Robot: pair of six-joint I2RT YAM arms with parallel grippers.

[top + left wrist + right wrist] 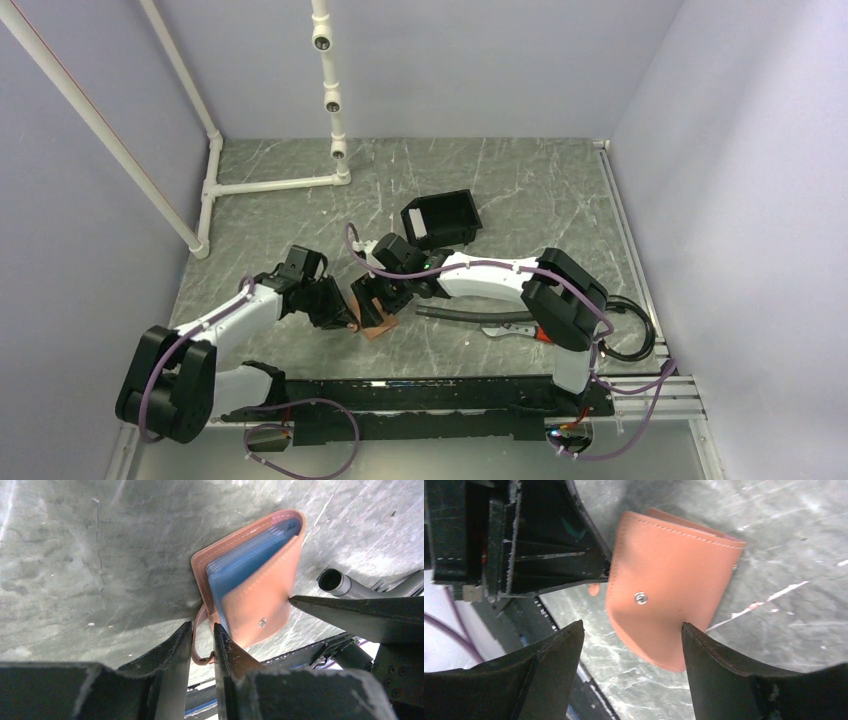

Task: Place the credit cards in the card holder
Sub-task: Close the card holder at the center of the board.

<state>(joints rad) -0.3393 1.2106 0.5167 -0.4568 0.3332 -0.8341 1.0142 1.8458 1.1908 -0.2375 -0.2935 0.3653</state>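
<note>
Card holder (260,605): where does it lie? (Student)

On the grey marbled table (100,555), near its front edge and between the two arms. It is tan leather, folded nearly shut, with its snap stud (640,598) on the outer flap. (Instructor)

And the credit cards (245,562)? (Student)

Seen from the left wrist, a stack of blue cards sits inside the fold. Their edges show between the leather flaps. How many there are cannot be told. (Instructor)

What is the state of each end effector? (Student)

The left gripper (202,626) has its fingers drawn close together, pinching the thin leather strap (194,647) that loops from the card holder's edge. The right gripper (632,624) is released, its jaws standing wide apart. The card holder's rounded flap lies in the gap between them, and one fingertip (320,607) meets the flap's side edge. (Instructor)

What else is labelled? (Student)

A black ribbed hose (340,582) lies on the table just beyond the right finger. A black box (440,222), open at the top, stands farther back, well apart from the card holder. (Instructor)
</note>
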